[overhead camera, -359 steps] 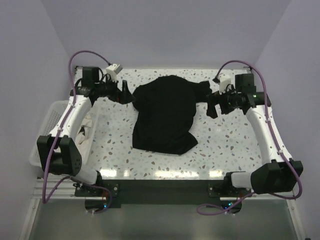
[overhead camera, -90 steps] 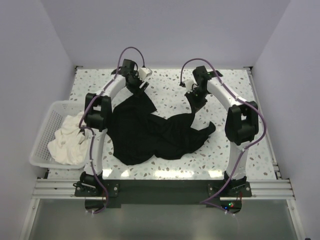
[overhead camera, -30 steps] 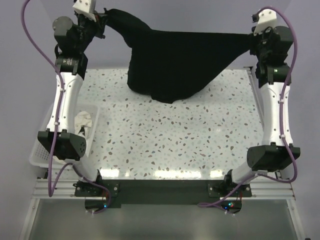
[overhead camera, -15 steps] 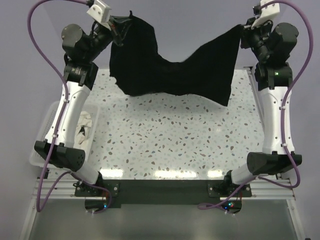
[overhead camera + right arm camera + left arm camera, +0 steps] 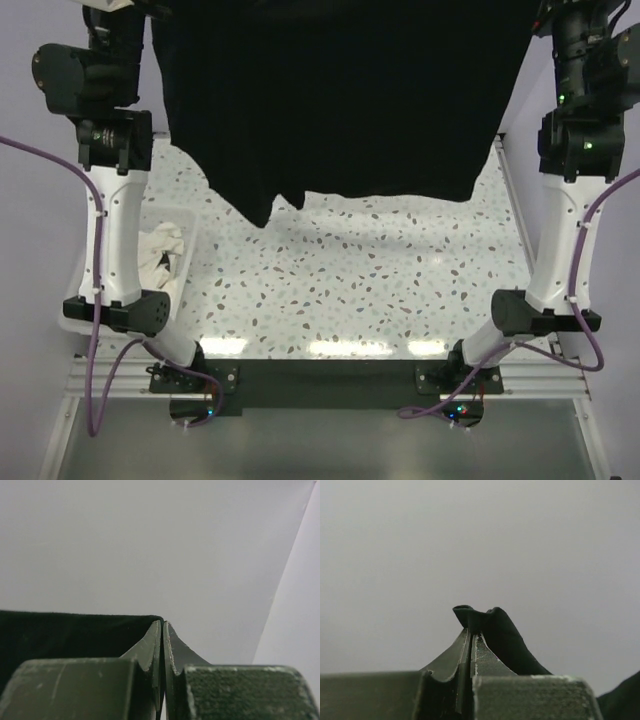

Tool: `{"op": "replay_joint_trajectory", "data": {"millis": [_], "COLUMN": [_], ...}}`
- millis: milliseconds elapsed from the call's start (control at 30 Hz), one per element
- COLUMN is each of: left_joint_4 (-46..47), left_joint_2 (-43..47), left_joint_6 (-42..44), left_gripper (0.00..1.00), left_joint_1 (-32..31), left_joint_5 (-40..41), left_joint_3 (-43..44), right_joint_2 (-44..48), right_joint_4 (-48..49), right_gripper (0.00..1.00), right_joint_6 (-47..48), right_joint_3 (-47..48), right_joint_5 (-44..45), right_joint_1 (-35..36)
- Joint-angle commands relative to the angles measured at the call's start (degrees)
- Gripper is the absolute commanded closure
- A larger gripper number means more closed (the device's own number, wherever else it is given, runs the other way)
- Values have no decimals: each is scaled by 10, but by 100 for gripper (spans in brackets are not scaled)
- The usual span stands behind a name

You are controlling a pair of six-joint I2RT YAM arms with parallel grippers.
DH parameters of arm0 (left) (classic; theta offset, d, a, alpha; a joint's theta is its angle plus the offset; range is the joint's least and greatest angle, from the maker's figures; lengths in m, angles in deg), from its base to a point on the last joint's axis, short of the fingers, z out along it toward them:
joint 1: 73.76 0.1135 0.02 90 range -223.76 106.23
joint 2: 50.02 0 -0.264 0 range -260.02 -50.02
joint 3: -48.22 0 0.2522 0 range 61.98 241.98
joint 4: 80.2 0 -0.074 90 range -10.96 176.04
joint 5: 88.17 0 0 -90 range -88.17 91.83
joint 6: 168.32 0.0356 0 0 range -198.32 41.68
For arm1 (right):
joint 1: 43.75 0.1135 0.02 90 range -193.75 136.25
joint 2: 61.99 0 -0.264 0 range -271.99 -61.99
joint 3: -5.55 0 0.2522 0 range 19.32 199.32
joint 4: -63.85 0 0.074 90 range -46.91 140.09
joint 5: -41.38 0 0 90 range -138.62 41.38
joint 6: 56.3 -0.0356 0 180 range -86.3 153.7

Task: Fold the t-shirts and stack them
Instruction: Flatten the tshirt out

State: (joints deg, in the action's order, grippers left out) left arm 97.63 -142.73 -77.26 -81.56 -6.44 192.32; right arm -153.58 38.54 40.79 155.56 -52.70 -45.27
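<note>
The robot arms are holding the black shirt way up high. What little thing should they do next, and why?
Probably lower both arms together to lay the plain black fabric t-shirt flat on the speckled white table. The left gripper and right gripper each pinch its upper edge, and it hangs spread out above the tabletop.

Robot lab booth (blank walls (image 5: 25,260), speckled table (image 5: 380,290))
</note>
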Motion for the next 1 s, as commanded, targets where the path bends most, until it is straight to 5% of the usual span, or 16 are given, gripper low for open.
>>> {"op": "replay_joint_trajectory", "data": {"millis": [0, 633, 967], "left_joint_4": [21, 30, 26], "left_joint_2": [-31, 113, 262], "left_joint_6": [-6, 83, 75], "left_gripper": [100, 100, 100], "left_joint_1": [-3, 6, 6], "left_joint_5": [-36, 24, -42], "left_joint_3": [5, -165, -264], "right_joint_2": [-49, 69, 227], "right_joint_4": [19, 60, 106], "right_gripper": [100, 100, 100], "right_joint_6": [-41, 47, 82], "right_joint_3": [35, -98, -239], "right_joint_5": [-9, 30, 39], "right_joint_1": [4, 3, 3]}}
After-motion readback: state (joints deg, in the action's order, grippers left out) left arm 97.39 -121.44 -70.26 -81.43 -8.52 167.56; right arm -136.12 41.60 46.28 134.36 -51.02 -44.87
